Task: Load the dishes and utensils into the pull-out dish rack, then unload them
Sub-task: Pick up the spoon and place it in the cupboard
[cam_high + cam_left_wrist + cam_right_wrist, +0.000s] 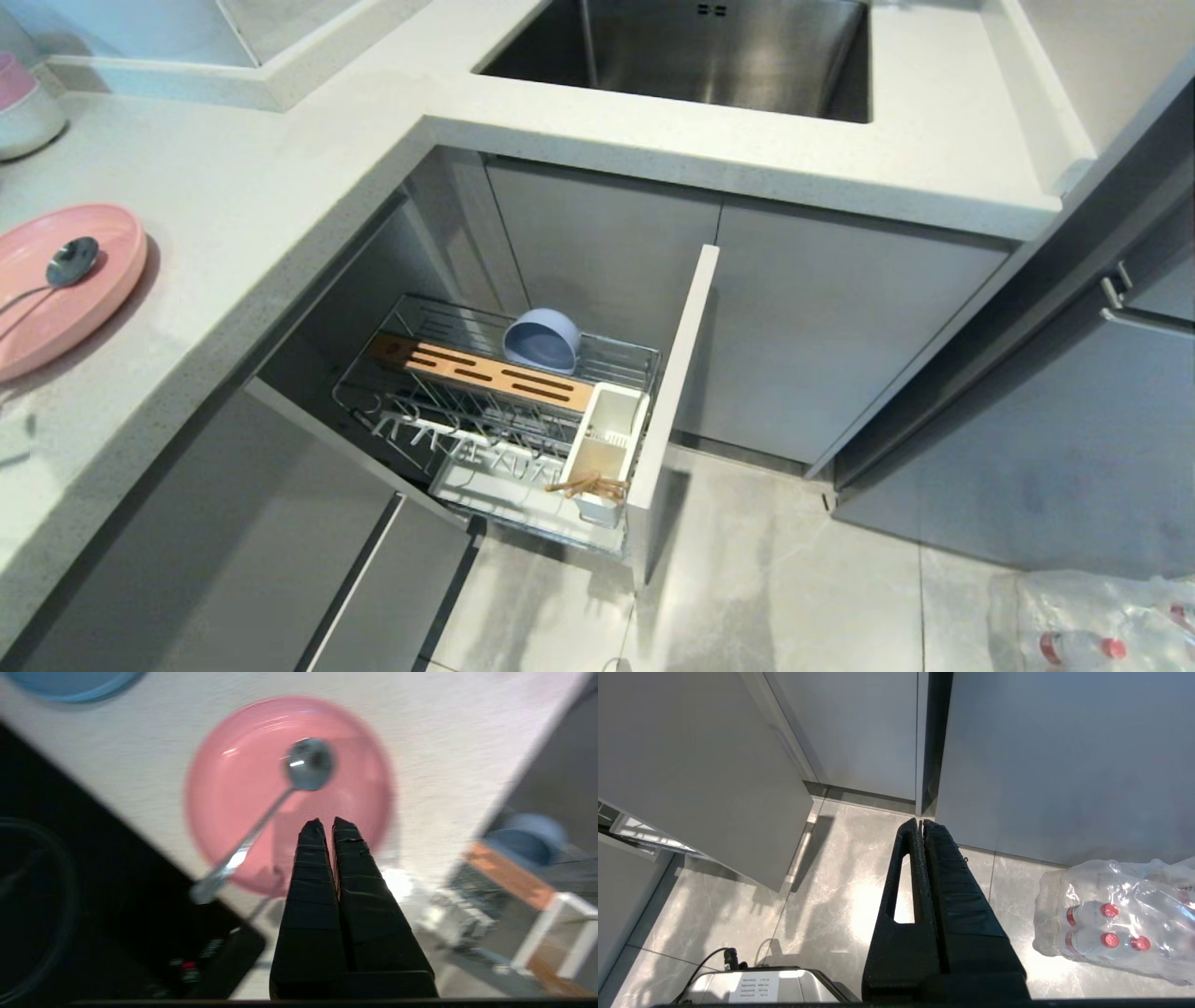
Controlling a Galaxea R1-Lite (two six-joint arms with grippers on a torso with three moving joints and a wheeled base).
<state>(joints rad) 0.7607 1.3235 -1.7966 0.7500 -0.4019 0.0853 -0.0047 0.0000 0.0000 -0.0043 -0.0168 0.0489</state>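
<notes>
Currently the left gripper (328, 823) hangs over the pink plate (58, 285), jaws pressed together and empty. Spoon (65, 264) lies on the plate, handle overhanging the plate's rim. Bowl (542, 341) sits at 12 o'clock in the rack (495, 411); chopsticks (588, 485) at 5 o'clock in the caddy (605, 448).

Risks: closed jaws descending would knock the spoon off; lifting the plate first could tip the spoon onto the counter or cooktop. Right gripper (921, 822) parked low, jaws closed.

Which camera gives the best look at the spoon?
The left wrist view: the spoon lies whole across the pink plate, seen from above, though blurred. The head view catches it small at the left edge. The right wrist view shows none of it.
</notes>
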